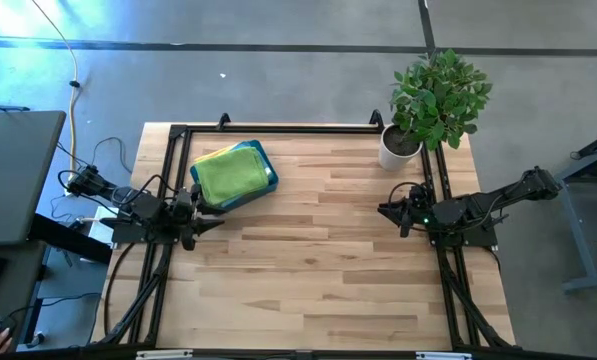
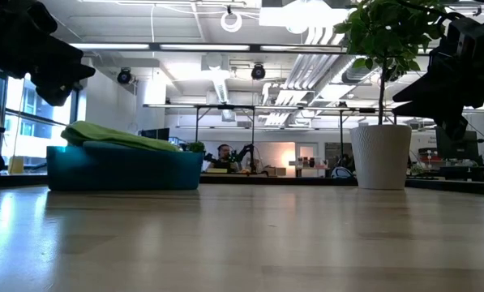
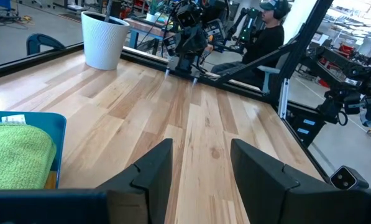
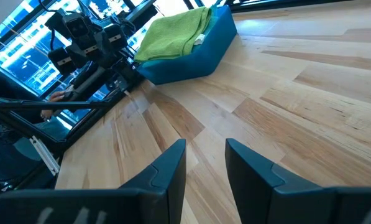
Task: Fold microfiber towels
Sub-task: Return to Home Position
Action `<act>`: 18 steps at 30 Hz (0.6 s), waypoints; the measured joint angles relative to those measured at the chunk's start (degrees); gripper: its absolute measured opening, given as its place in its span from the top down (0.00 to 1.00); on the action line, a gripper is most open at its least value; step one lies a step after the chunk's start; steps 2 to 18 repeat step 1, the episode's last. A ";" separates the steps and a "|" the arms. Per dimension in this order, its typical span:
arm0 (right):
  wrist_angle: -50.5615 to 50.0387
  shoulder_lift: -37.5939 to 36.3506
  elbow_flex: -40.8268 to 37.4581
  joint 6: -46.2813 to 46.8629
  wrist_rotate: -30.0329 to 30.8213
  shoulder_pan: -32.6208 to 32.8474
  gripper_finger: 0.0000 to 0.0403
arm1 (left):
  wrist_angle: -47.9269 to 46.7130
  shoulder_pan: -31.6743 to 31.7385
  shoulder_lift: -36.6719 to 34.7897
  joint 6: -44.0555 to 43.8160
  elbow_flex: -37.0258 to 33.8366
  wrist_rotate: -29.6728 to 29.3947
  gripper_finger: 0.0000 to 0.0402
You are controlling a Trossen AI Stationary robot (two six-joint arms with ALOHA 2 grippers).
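Note:
The microfiber towels lie stacked in a teal tray (image 1: 270,172) at the table's far left; a lime green towel (image 1: 228,176) is on top, with a yellow edge (image 1: 206,156) showing under it. The green towel (image 4: 173,34) also shows in the right wrist view and in the low view (image 2: 112,135). My left gripper (image 1: 216,224) hovers open at the table's left edge, just near of the tray, empty. My right gripper (image 1: 386,210) hovers mostly shut at the right edge, empty.
A potted plant in a white pot (image 1: 400,148) stands at the far right corner. Black frame rails (image 1: 278,127) run along the table's far, left and right edges. A seated person (image 3: 266,31) is beyond the table's right side. Bare wood (image 1: 318,260) fills the middle and near part.

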 joint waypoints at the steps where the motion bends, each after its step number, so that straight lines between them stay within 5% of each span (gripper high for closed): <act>1: 0.00 0.01 0.00 0.00 0.00 0.00 0.74 | 0.00 -0.01 0.00 0.00 -0.01 0.00 0.62; 18: 0.00 0.01 0.00 0.00 0.00 0.00 0.74 | 0.00 -0.01 0.00 0.00 -0.01 0.00 0.62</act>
